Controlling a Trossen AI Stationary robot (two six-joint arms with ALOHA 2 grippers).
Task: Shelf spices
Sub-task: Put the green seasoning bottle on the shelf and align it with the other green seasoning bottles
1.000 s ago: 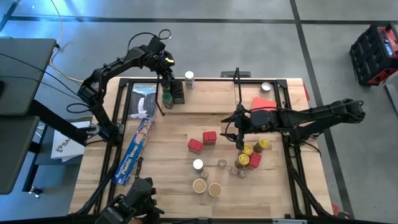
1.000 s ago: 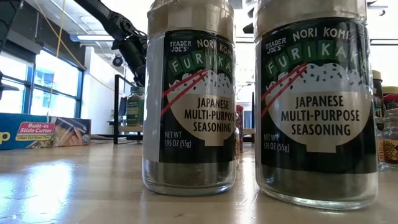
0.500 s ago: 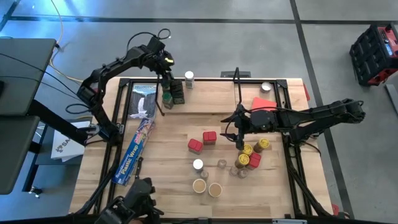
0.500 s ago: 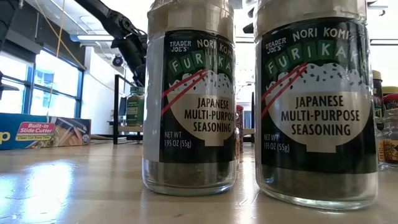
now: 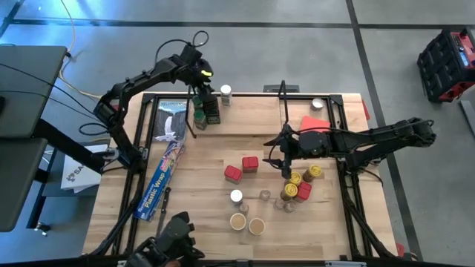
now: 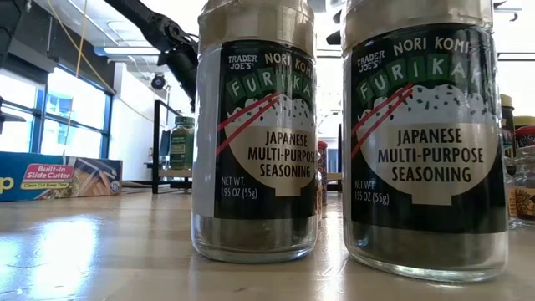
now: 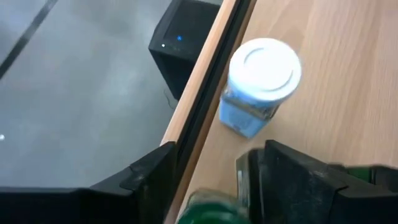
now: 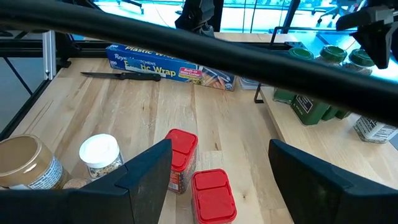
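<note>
While poised over the shelf [image 5: 252,111], left gripper [image 7: 208,180] stands spread, a green-lidded jar [image 7: 208,210] just below between its fingers, seemingly unclasped; white-lidded jar [image 7: 260,84] stands just beyond on the board. Right gripper [image 8: 214,165], spread and empty, hangs mid-table above two red tins [image 8: 211,196], near the clustered jars [image 5: 297,189].

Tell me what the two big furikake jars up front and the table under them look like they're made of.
Furikake jars: probably clear glass, since dark seasoning shows through below the glossy printed labels, though clear plastic is possible. Table: light wood with visible grain, likely sealed or varnished, because it reflects the window light softly.
</note>
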